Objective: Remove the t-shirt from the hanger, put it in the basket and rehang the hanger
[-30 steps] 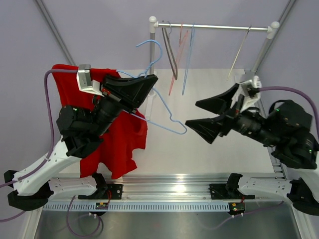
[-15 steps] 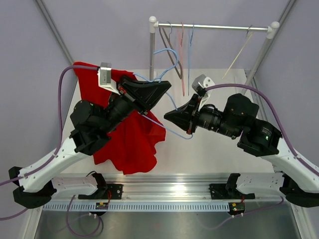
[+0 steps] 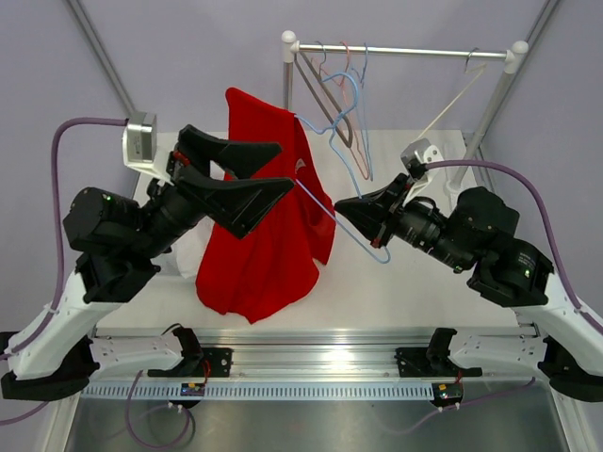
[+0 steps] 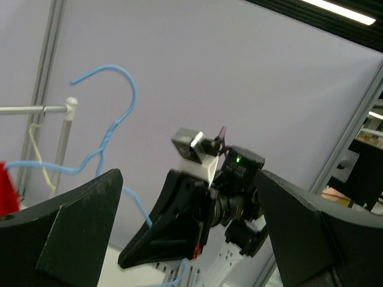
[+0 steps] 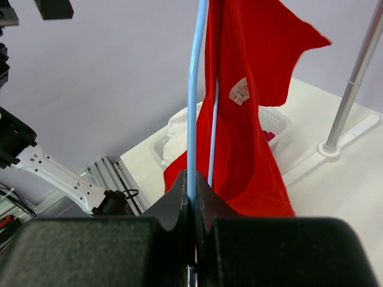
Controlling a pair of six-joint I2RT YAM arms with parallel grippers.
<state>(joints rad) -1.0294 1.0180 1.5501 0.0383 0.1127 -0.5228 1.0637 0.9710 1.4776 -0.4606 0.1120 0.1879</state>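
Observation:
The red t-shirt [image 3: 268,226] hangs in mid-air from a light blue wire hanger [image 3: 332,212], its hook [image 3: 345,90] up near the rack. My right gripper [image 3: 350,209] is shut on the hanger's sloping shoulder wire, just right of the shirt. In the right wrist view the blue wire [image 5: 195,101] runs straight up from the pinched jaws of that gripper [image 5: 192,179], with the t-shirt [image 5: 251,125] draped behind it. My left gripper [image 3: 273,171] stands wide open in front of the shirt, holding nothing. Its wrist view shows the hanger hook [image 4: 116,89] and the gripper's [image 4: 187,179] spread fingers.
A white clothes rack [image 3: 405,52] at the back carries several bare hangers. Its post [image 5: 353,78] and foot stand on the white table [image 3: 443,292]. A white basket [image 5: 272,122] with clothes sits behind the shirt, at the table's left side.
My left gripper has opened and let go, drawing back to the left. My right gripper closed on the hanger wire. Hanger and shirt have swung right, toward the rack.

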